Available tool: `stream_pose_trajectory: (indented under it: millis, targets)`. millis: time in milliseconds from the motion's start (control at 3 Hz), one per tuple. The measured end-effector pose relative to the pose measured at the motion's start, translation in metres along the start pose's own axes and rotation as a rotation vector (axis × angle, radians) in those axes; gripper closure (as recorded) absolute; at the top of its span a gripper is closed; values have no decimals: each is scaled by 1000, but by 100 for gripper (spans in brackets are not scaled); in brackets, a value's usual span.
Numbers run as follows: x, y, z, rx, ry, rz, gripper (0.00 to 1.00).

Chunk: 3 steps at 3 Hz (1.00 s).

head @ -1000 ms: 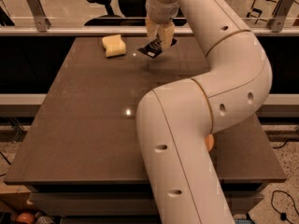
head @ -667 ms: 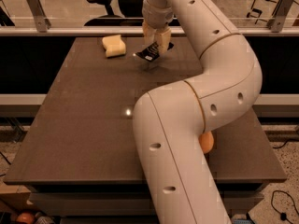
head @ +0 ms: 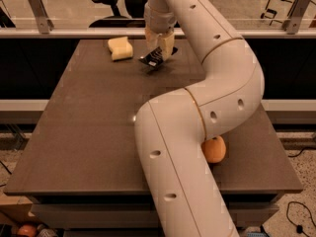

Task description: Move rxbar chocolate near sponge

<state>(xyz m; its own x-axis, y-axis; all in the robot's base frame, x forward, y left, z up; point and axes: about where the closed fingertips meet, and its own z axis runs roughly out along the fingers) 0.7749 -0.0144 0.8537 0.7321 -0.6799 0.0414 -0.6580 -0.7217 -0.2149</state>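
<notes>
The rxbar chocolate (head: pixel 154 58) is a thin black wrapper bar, tilted and held just above the table at the far middle. My gripper (head: pixel 160 47) is shut on its upper end, with pale fingers (head: pixel 167 44) on either side. The sponge (head: pixel 121 48) is a pale yellow block lying on the table a short way to the left of the bar, apart from it. The arm reaches from the near side up over the table's middle and hides part of the surface.
An orange fruit (head: pixel 214 149) sits near the right front of the dark table (head: pixel 74 122), partly behind the arm. A railing and an office chair (head: pixel 109 4) stand beyond the far edge.
My gripper has shifted left with the bar, bringing it closer to the sponge. The sponge and orange have not moved.
</notes>
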Motion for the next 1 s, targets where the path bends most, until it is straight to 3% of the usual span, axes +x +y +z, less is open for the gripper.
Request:
stream_pose_trajectory:
  millis: [333,1000]
  targets:
    - [0,0,0,1,0,0,100]
    - [7,-16,9,51,20,0,58]
